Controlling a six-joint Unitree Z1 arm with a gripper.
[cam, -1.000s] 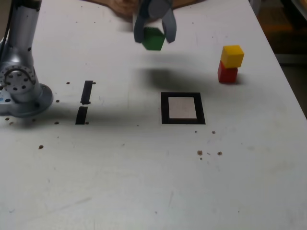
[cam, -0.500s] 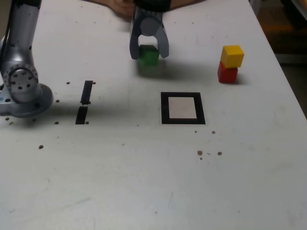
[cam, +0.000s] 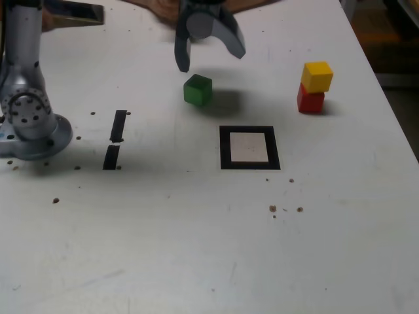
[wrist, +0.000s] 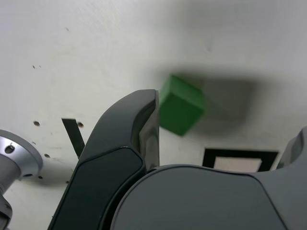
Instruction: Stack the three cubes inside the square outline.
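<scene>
tool (cam: 209, 55) jaws spread, empty — matte green cube (cam: 198, 90) loose on table beneath

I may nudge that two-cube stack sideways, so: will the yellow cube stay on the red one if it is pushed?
Probably not dependably. The yellow cube merely rests on the red cube, slightly offset, so it may slide or topple. Both look rigid and flat-faced, so neither should roll.

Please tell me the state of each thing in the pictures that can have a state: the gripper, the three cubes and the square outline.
gripper: open, jaws spread wide, above the table and holding nothing.
green cube: free on the table, outside the outline.
yellow cube: stacked on the red cube, turned a little.
red cube: on the table under the yellow cube, outside the outline.
square outline: nothing inside it.
</scene>
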